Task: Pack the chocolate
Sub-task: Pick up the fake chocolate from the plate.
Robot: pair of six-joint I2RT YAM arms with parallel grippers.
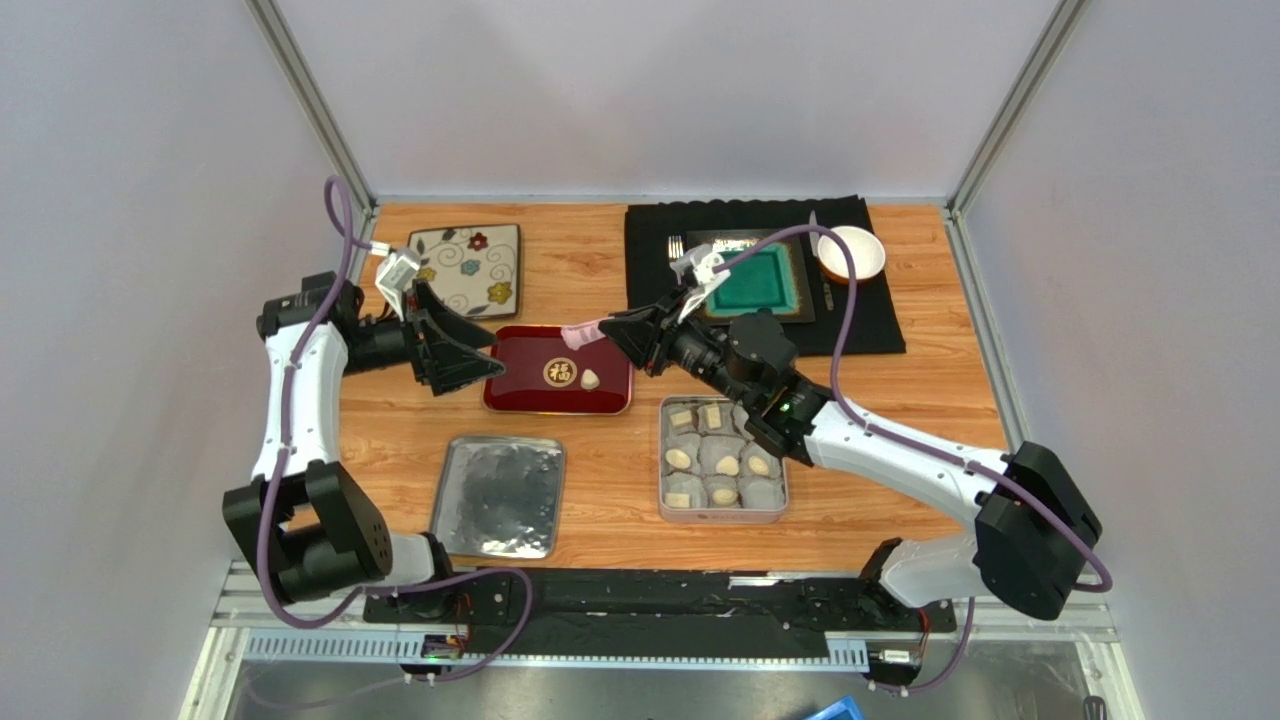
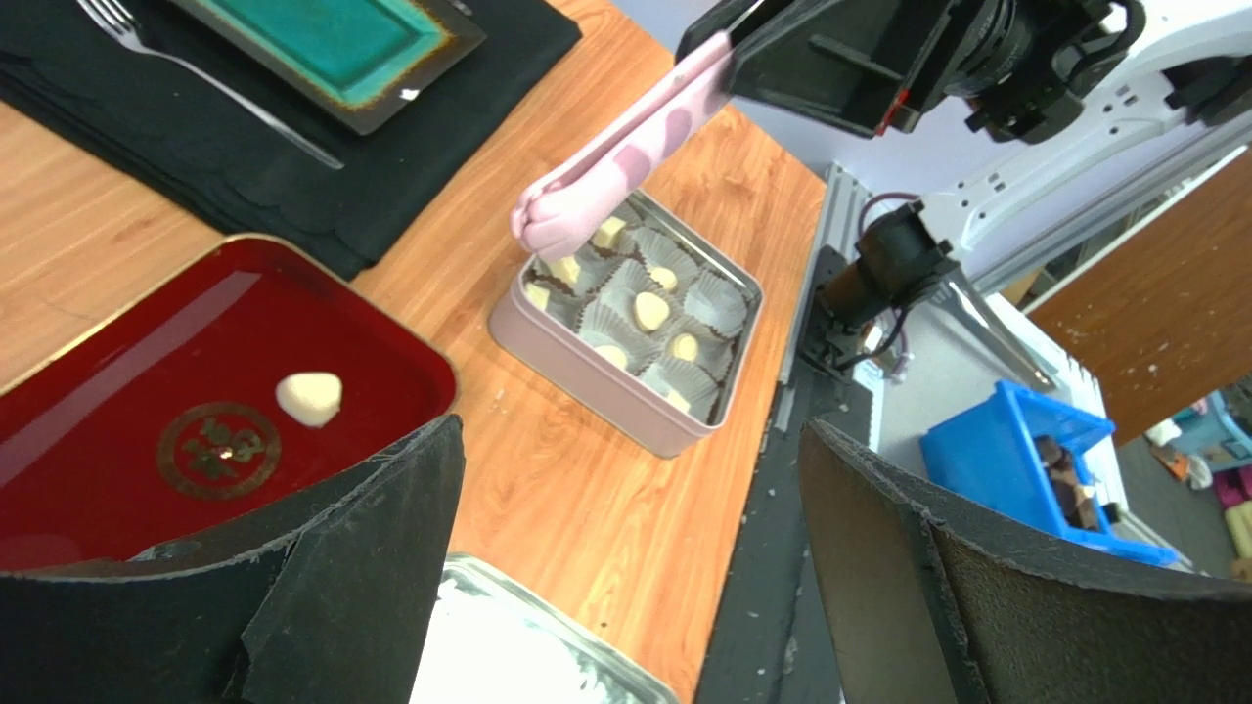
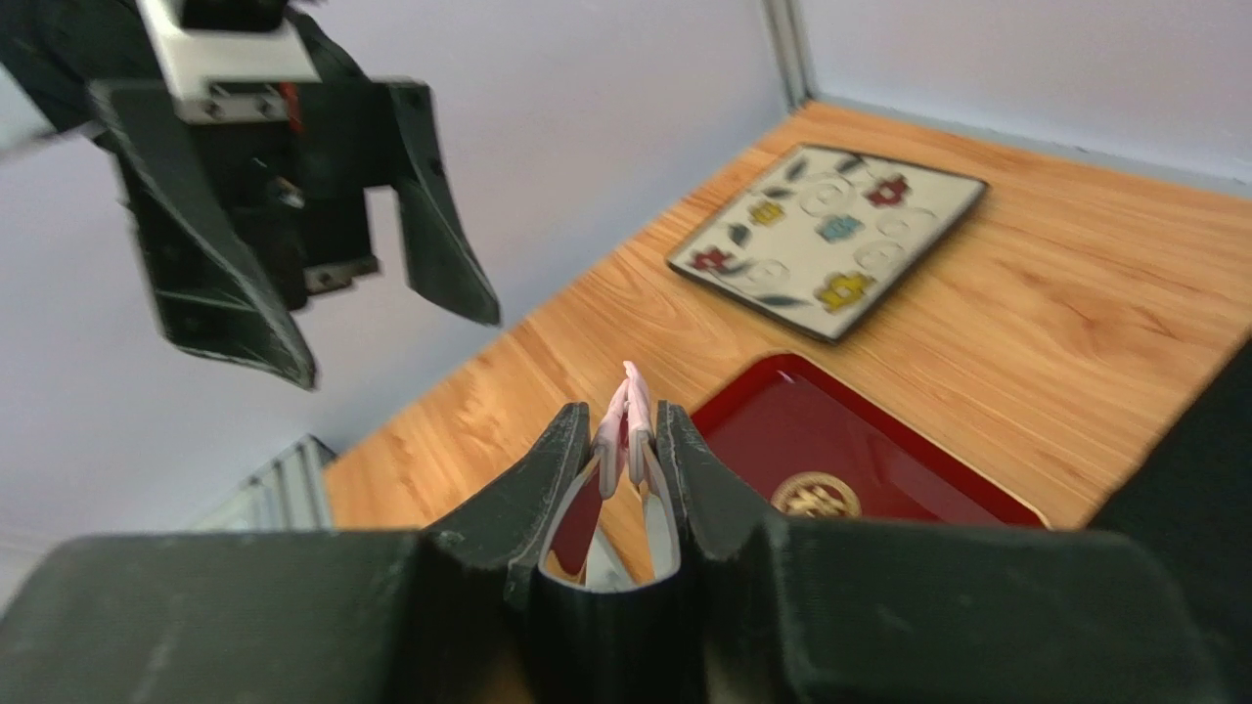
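Observation:
One cream chocolate [image 1: 591, 378] [image 2: 309, 396] lies on the red tray [image 1: 526, 393] [image 2: 118, 382] [image 3: 867, 455]. Several more chocolates [image 1: 681, 419] [image 2: 650, 308] sit in white paper cups inside the metal tin [image 1: 723, 512] [image 2: 588, 374]. My right gripper [image 1: 643, 333] [image 3: 629, 429] is shut on pink tongs [image 1: 580, 333] [image 2: 625, 154] [image 3: 629, 404]. The tong tips are pressed together over the tray's far edge, with nothing visible between them. My left gripper [image 1: 458, 348] [image 2: 632, 440] hangs open and empty at the tray's left end.
The tin's lid [image 1: 499, 495] [image 2: 500, 646] lies front left of the tray. A floral plate [image 1: 464, 267] [image 3: 830, 235] sits at the back left. A black mat [image 1: 864, 323] at the back right carries a teal dish [image 1: 754, 281] [image 2: 338, 37], a fork [image 2: 206, 81] and a small bowl [image 1: 851, 254].

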